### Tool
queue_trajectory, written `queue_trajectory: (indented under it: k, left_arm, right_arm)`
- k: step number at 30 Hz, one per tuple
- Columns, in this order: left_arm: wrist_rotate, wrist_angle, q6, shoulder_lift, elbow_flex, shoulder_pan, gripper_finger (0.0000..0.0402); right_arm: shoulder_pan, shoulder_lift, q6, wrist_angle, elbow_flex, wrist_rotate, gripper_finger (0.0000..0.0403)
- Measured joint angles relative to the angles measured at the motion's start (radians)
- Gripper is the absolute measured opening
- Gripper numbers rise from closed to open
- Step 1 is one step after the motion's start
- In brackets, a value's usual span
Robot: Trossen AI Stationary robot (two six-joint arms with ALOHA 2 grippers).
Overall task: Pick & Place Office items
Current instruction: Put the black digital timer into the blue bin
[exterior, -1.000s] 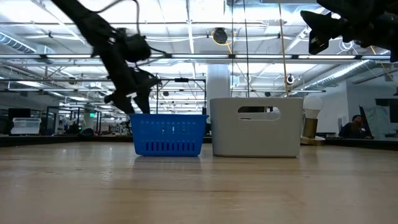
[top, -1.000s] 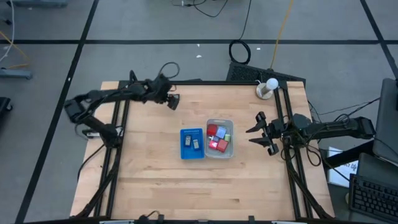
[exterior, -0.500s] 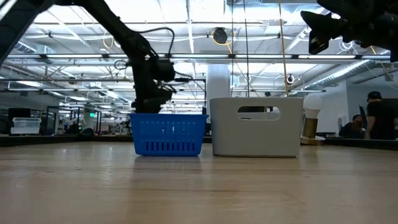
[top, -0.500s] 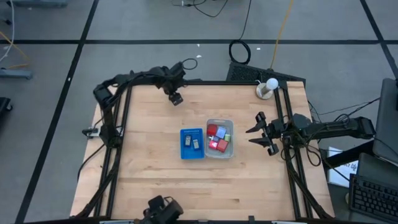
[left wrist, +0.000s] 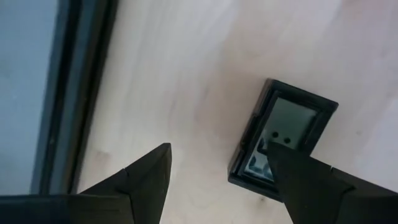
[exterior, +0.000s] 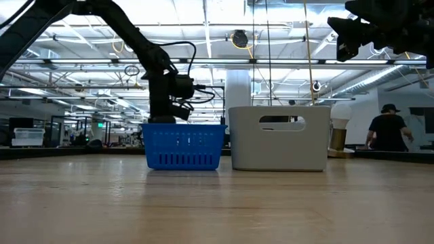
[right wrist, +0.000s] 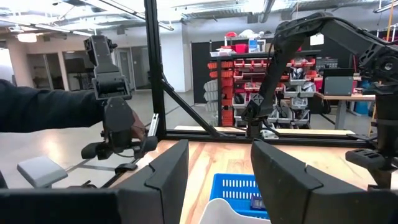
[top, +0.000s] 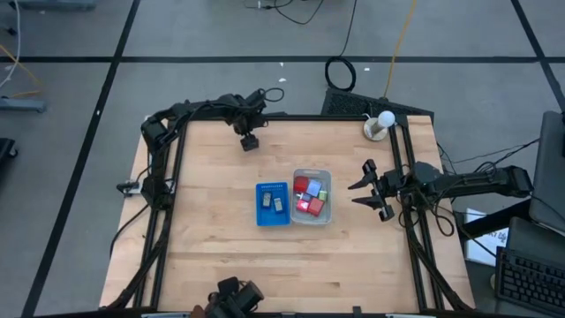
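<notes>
My left gripper (left wrist: 217, 168) is open near the table's far edge (top: 250, 140), pointing down at the wood. A small black flat rectangle with a pale grey face (left wrist: 283, 134) lies flat on the table just past its fingertips, and one finger partly covers it. Whether that finger touches it cannot be told. My right gripper (top: 365, 188) is open and raised off the table's right side, level with the trays (exterior: 352, 37). Red, pale blue and green blocks (top: 310, 195) sit in the clear tray (top: 326, 175). Two small flat pieces (top: 271, 203) lie in the blue ribbed tray (top: 259, 219).
The two trays stand side by side at the table's middle (exterior: 183, 146) (exterior: 279, 138). A black frame rail (left wrist: 87, 74) runs along the far edge beside my left gripper. A white knob (top: 380, 124) sits at the far right corner. A dark device (top: 234, 299) shows at the near edge. A person's sleeve (right wrist: 43, 109) is beyond the table.
My left arm has swung its elbow from the table's left side toward the far edge. Its gripper has stayed near the far edge, turned about and come lower behind the blue tray. A dark device has appeared at the near edge. My right arm has kept still.
</notes>
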Motion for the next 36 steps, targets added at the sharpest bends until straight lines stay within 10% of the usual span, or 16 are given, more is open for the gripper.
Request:
queue_trajectory:
  k: [36]
  left_arm:
    - [0.085, 0.014, 0.198, -0.003, -0.070, -0.057, 0.0271]
  right_arm:
    - [0.000, 0.000, 0.006, -0.047, 0.000, 0.000, 0.0164]
